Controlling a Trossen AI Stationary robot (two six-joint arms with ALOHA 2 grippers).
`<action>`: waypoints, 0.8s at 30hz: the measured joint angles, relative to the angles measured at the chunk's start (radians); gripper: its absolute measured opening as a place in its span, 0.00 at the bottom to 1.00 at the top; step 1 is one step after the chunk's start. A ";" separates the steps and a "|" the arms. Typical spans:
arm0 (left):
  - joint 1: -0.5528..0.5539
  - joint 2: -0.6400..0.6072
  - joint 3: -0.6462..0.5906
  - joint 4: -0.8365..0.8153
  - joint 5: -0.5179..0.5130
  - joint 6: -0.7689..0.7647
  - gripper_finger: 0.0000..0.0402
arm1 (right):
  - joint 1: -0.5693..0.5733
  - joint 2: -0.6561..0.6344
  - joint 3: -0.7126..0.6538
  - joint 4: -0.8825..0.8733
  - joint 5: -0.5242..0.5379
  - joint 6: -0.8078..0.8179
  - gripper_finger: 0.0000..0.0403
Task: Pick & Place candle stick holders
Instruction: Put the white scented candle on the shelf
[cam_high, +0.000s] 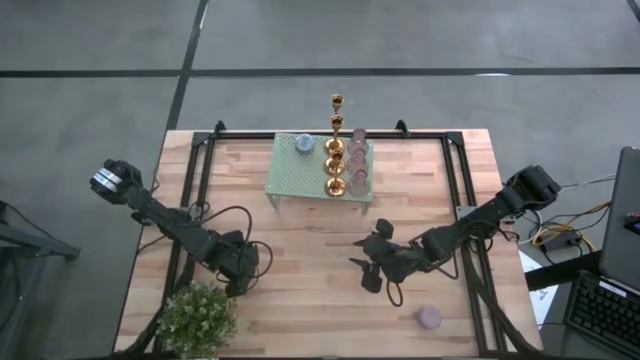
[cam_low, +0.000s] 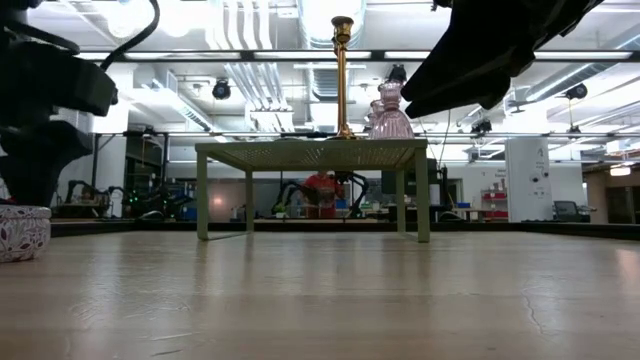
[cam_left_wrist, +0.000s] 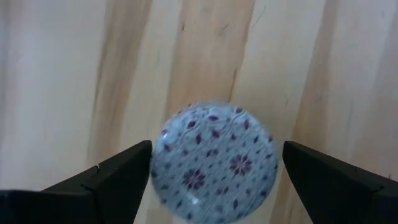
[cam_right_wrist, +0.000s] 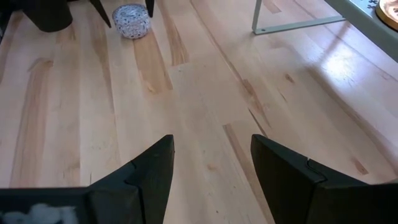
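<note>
Left pincer (cam_left_wrist: 214, 180): we find it low over the surface near the front-left corner; its fingers (cam_left_wrist: 112, 180) stand wide apart on either side of a patterned cup (cam_left_wrist: 214, 162), with a gap visible at the right flank, so nothing is held.
Right pincer (cam_right_wrist: 211, 168): we see it over the front-right part of the surface; jaws parted and empty, bare wood between them.
Patterned cup: squat, round, pale blue with small purple flower motifs; glazed and glossy; we judge it light, rigid, breakable and rather slippery; take it across the widest part of its round wall, fingers level and square.
Lilac cup (cam_high: 430, 317): lies alone near the front-right corner, just beside the right arm; the same squat form, so the same grip applies.
Gold candlesticks (cam_high: 335, 150): slim, shiny metal with round bases, in a row on the mint rack (cam_high: 290, 180) at the back edge; we judge them top-heavy; hold the stem low.
Pink cups (cam_high: 358, 160): stand beside the gold row on the rack; translucent and smooth.
Surface (cam_high: 300, 260): pale wood planks, slightly glossy.
Potted plant (cam_high: 195, 318): bushy, at the front-left corner, close to the left arm.
</note>
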 joint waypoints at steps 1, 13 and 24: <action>0.000 0.000 -0.009 0.019 0.002 -0.002 0.90 | 0.000 0.000 0.000 0.000 0.000 0.000 0.51; 0.000 0.000 -0.046 0.038 0.012 -0.041 0.81 | 0.000 0.000 0.000 0.000 0.001 0.000 0.51; 0.000 0.000 -0.046 0.070 0.012 -0.042 0.77 | 0.000 0.000 0.000 0.001 0.003 0.000 0.51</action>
